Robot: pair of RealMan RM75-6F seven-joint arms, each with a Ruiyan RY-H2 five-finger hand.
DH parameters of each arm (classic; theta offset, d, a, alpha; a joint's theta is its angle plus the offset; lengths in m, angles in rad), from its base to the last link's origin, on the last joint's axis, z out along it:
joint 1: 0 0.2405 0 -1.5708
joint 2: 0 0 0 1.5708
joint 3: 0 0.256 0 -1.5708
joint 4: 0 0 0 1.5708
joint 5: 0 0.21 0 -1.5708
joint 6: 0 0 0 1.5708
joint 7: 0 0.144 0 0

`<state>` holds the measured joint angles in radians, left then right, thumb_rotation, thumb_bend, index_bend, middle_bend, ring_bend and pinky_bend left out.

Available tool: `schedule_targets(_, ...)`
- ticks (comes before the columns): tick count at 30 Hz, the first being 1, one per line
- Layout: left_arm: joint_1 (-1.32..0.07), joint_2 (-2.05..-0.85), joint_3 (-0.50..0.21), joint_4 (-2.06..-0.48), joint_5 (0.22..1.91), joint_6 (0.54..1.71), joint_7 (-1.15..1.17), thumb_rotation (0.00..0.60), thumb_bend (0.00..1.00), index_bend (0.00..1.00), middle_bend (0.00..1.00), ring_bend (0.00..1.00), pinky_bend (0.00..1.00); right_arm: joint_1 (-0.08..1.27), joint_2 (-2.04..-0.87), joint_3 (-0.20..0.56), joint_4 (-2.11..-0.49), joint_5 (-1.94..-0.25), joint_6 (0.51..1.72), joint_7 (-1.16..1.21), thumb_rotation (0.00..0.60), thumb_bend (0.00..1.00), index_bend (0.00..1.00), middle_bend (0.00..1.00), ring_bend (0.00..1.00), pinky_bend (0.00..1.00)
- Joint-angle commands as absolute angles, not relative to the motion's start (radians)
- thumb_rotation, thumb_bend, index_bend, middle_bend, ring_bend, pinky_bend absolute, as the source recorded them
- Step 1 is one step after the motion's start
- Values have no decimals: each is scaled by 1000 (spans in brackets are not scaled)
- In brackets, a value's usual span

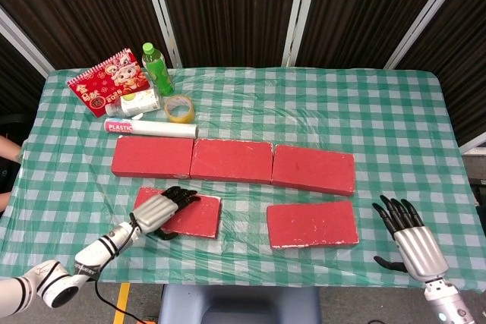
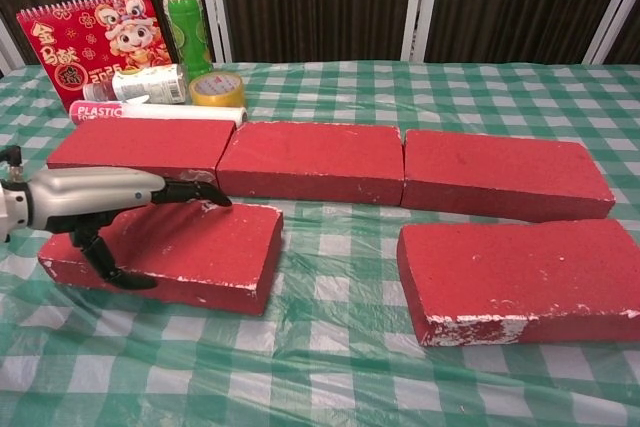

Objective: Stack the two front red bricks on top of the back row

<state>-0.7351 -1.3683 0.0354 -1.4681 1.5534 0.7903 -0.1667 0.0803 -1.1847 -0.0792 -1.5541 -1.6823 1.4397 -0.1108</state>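
Lower left of frame | left hand (image 1: pixel 157 212) spans front-left brick (image 1: pixel 194 216), fingers over top, thumb at front face | clamp firmly before lifting | right hand (image 1: pixel 410 242) spread, empty

Tablecloth (image 1: pixel 380 111): green and white check under clear film.
Bricks: red with white-chipped edges; back row (image 1: pixel 231 161), front left brick (image 1: pixel 199 214) at 7 o'clock, front right brick (image 1: pixel 312 223) at 5 o'clock.
Hands: silver backs, black fingers; left hand (image 1: pixel 161 209), right hand (image 1: pixel 410 242).
Bottle (image 1: pixel 158 70): green, at 11 o'clock.
Calendar (image 1: pixel 106 81): red with cartoon figures.
Tape roll (image 1: pixel 179 108): yellow.
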Motion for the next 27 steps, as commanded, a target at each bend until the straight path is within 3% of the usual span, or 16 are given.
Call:
schedule_targets(1, -737, -1357, 32, -1475, 1540, 787, -162, 600, 281, 0, 0, 0, 0, 81, -1187, -79, -1555, -1680, 1435, -117, 600, 130, 0, 0, 0, 0)
schedule_targets(19, -754, -1352, 42, -1465, 1503, 749, -144, 600, 278, 0, 4, 9, 82, 80, -1186, -81, -1564, -1672, 1422, -136, 600, 130, 0, 0, 0, 0)
schedule_targets(27, -755, -1358, 39, -1451, 1490, 749, -144, 600, 285, 0, 329, 289, 329, 81, -1186, -82, -1566, -1669, 1417, -143, 600, 130, 0, 0, 0, 0)
